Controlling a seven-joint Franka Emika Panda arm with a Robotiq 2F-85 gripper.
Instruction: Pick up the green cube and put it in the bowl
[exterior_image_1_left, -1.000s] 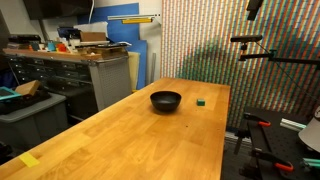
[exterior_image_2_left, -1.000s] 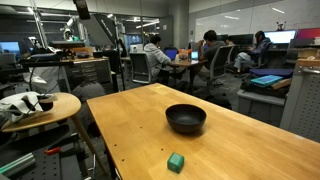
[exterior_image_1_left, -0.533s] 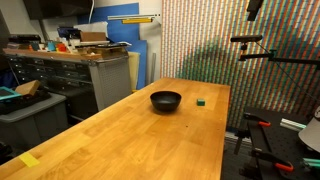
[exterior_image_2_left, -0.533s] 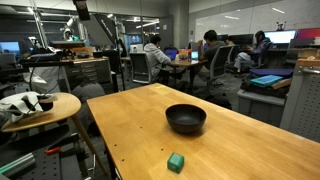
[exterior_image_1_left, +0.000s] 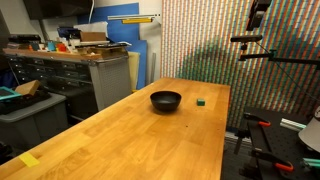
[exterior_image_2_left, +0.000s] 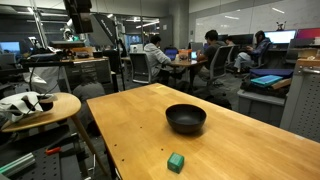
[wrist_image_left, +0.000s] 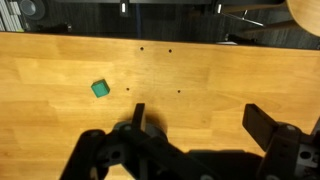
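Wrist view gives me the clearest read. The end effector (wrist_image_left: 178, 138) has its two fingers (wrist_image_left: 272, 132) spread wide, with nothing between them, and it hangs well above the desk (wrist_image_left: 215, 65). The green cube (wrist_image_left: 100, 88) sits up and to the left of the gap between the fingers, apart from everything else and closer to the desk edge that runs along the top of this picture. The bowl shows only partly in this view, behind the left finger.

In both exterior views the end effector (exterior_image_1_left: 258, 10) is high at the top of the picture, so I judge the reach has barely begun. The cube (exterior_image_1_left: 200, 101) lies just beside the bowl (exterior_image_1_left: 166, 100) without touching it. Both are near one short end of the desk, with the cube on the side of a long edge and the bowl about midway between the long edges. Seen from the other end, the cube (exterior_image_2_left: 176, 161) is close to the desk edge, in front of the bowl (exterior_image_2_left: 186, 118).

To do this step well, I would first slide sideways until the cube sits centred between the fingers, and only then descend. I would turn the wrist so the fingers meet two flat faces, not the corners. The block is small, so I would go low enough to grip it at mid-height while staying off the wood. I would also keep the finger on the bowl's side clear of the rim. A nudge could push the cube off the nearby edge.
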